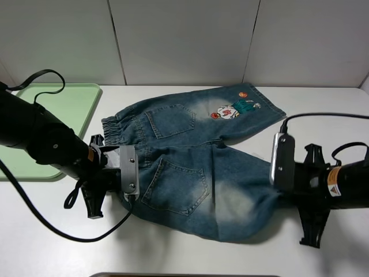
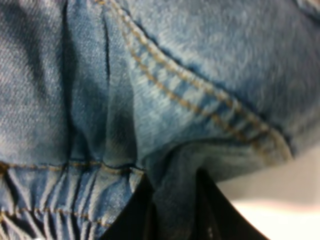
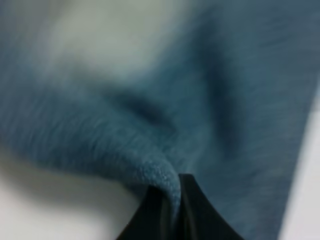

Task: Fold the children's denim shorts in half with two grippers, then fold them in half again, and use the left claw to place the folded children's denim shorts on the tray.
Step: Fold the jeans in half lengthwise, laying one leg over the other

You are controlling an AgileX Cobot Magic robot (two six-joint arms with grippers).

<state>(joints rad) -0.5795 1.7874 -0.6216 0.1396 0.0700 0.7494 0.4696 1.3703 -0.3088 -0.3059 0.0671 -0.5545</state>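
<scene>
On the white table (image 1: 323,109): the children's denim shorts (image 1: 190,167) lie spread open, back pockets up. The waistband (image 1: 118,130) is toward the left arm, and the leg with the cartoon print (image 1: 233,109) is on the far side.
At the far left corner: the pale green tray (image 1: 75,101) sits apart from the shorts, partly behind the left arm.
Progress: no fold is made yet, and both legs lie side by side in a single layer. The grips for the first fold look taken.
Left to do: both folds, then the carry to the tray.
Left claw (image 2: 175,210): it sits low over the table at the near end of the waistband, jaws pinched together on a bunch of denim just by the elastic.
Right gripper (image 3: 172,212): it sits low at the near leg's hem (image 1: 271,202), jaws closed on a raised ridge of cloth.
Arm pose: both forearms reach inward from the sides with wrists roughly level, and their grey plates face each other across the near leg.
</scene>
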